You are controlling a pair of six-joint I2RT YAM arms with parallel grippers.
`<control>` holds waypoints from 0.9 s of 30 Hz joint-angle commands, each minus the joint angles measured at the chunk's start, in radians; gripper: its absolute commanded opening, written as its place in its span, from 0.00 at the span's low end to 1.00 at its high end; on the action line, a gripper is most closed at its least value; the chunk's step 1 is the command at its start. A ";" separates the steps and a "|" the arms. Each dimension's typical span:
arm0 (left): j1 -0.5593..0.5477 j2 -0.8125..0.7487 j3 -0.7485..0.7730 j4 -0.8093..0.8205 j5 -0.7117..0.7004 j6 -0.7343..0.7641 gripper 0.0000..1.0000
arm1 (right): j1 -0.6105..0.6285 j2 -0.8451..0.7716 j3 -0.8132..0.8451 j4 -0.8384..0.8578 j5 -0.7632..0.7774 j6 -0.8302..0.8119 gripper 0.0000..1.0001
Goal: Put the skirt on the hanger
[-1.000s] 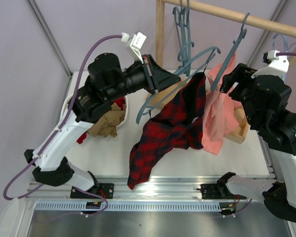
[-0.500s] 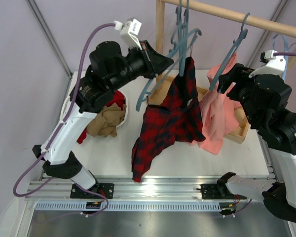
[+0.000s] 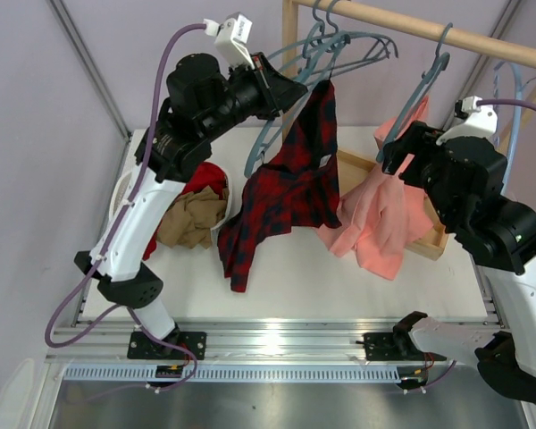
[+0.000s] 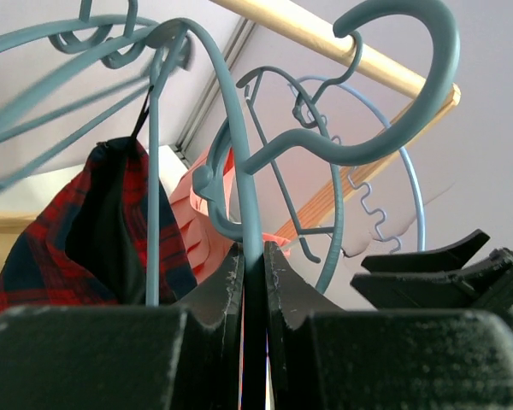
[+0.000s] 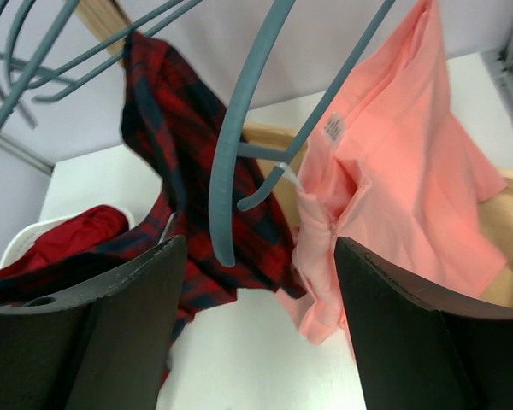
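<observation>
Seen from above, the skirt (image 3: 290, 188) hangs over the middle of the worktop (image 3: 339, 277) from the hanger (image 4: 250, 213). The hanger is clamped in the left pincer (image 3: 290, 89), at the skirt's 11 o'clock. The rail (image 3: 429, 31) runs behind, from 12 towards 2 o'clock. A basket (image 3: 226, 214) stands at the skirt's 9 o'clock. Another garment (image 3: 375, 223) hangs at its 3 o'clock, above a tray (image 3: 433, 241), with the right pincer (image 3: 397, 152) just beside it.
</observation>
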 commanded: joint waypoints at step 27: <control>-0.004 0.132 0.155 0.270 0.007 0.109 0.08 | -0.005 0.164 0.188 0.398 -0.386 -0.061 0.79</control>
